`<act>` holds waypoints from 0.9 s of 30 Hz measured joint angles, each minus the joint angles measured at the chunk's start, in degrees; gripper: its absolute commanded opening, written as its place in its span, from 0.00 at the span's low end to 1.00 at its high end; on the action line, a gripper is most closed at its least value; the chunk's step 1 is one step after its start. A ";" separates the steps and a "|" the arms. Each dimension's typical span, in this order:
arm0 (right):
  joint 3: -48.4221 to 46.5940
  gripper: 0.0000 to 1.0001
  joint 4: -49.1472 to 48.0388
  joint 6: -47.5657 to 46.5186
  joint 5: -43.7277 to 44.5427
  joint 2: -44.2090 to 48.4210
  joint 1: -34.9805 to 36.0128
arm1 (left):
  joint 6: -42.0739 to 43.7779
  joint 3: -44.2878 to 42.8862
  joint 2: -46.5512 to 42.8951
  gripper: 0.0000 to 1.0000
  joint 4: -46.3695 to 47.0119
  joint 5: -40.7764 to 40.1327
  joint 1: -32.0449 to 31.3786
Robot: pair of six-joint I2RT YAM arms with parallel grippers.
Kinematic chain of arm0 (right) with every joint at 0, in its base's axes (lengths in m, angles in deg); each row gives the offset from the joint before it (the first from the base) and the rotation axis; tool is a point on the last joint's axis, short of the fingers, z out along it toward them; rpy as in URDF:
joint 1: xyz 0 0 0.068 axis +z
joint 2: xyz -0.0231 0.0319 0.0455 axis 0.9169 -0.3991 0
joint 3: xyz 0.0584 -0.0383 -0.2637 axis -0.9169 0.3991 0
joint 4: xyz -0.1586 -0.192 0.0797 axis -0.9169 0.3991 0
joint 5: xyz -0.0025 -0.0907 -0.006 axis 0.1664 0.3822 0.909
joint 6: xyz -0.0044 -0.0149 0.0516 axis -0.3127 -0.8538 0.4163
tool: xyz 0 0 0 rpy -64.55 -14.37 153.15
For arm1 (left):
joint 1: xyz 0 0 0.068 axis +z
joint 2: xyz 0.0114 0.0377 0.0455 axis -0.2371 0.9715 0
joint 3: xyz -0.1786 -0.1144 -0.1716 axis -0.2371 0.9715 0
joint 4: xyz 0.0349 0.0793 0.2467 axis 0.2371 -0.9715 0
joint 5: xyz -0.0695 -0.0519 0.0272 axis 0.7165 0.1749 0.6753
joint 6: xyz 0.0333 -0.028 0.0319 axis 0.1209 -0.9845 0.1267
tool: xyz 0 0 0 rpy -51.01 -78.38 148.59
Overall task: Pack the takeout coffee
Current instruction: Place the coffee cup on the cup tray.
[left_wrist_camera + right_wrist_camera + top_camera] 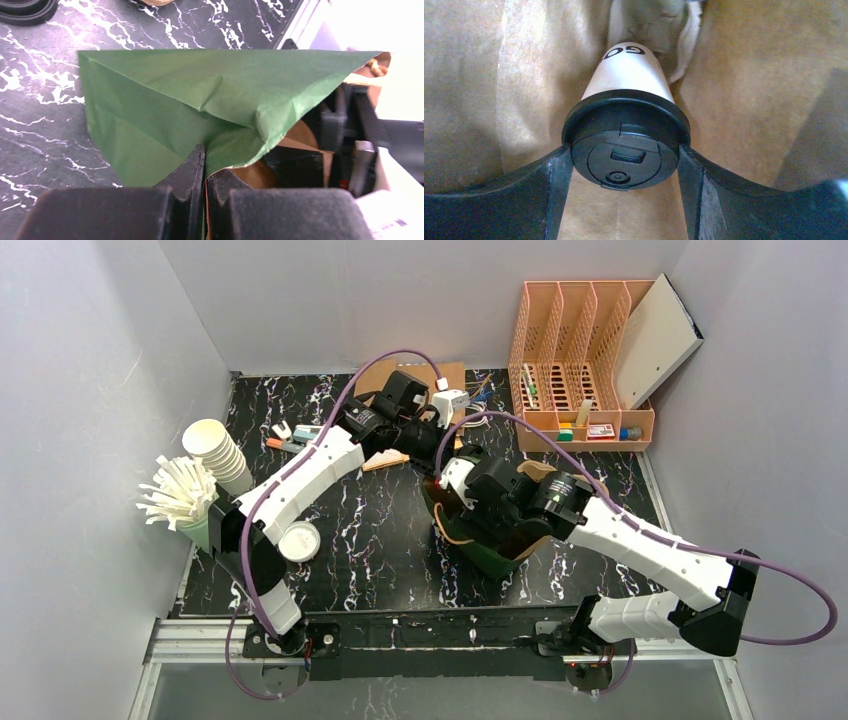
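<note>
Far left there's a stack of paper cups [218, 450] that isn't part of this bit. The action is mid-table.

The left gripper [204, 155] has its fingers pressed together on the rim of the green bag [165, 100], pinching the paper and pulling the mouth open. You can see the brown lining just past the pinch.

Moving right, the right gripper [625, 160] is down inside the bag. Its fingers are spread wide but clamped on either side of the black lid [624, 145] of the coffee cup [634, 75]. So it's a real hold, not open jaws hovering.

I'd call this the lowering-into-the-bag step, nearly finished. The cup is already between the bag's walls, with its base down by the bottom fold. I can't tell if it's actually touching down.

The next move, I reckon, is to seat the base flat, then spread the fingers and back straight out without dragging the lid or snagging the paper. The left side should hang on to the rim until that's done, or the mouth could flop shut on the arm.

Orientation: the lid faces the right wrist camera and the base points away, deep into the bag. The long axis runs in line with the gripper's reach, and the body tapers toward the bottom. It looks roughly upright, but I can't swear it's dead vertical
</note>
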 measured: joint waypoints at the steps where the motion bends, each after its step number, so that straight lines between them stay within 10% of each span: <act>1: -0.87 0.23 0.55 0.37 0.02 -0.28 0.00 | 0.39 -0.33 0.26 0.00 -0.35 -0.57 0.00; 27: -9.09 0.18 7.54 4.24 -2.29 -6.29 0.00 | 6.99 -4.96 1.68 0.00 -2.84 -17.84 -1.18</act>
